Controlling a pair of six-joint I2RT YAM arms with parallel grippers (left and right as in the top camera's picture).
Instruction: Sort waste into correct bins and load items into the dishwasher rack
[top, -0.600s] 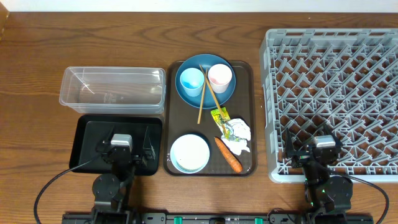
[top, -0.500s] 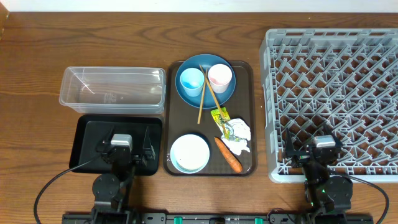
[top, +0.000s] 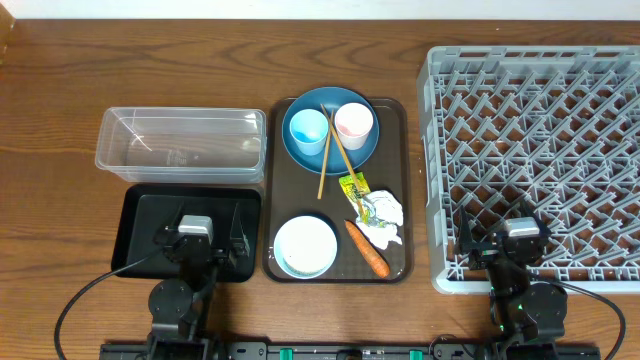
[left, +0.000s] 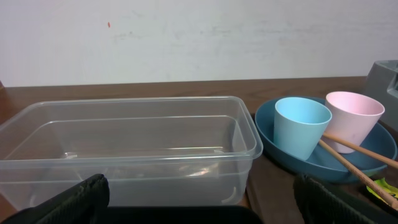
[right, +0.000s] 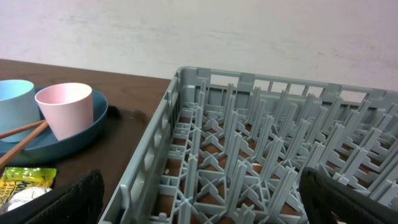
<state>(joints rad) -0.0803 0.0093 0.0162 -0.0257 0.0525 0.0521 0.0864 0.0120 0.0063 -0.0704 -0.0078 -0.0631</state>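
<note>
- My left tool (top: 200, 238) and right tool (top: 505, 240) both gape wide, holding nothing.
- The left one hangs over the black tray (top: 140, 215), left of the brown serving tray (top: 278, 180). The right hangs over the rack (top: 540, 130) on its right. I judge each arm gets one drop-off side.
- On its near end, the bowl (top: 305, 246) and carrot (top: 367, 248) lie between the tools, touched by neither.
- Farther along: tissue (top: 385, 212), wrapper (top: 354, 187), then the plate (top: 300, 152).

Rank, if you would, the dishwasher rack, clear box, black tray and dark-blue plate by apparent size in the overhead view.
1. Dishwasher rack, clearly largest.
2. Clear box and black tray: footprints look about alike, so I won't rank them.
3. Dark-blue plate, smallest.
</note>
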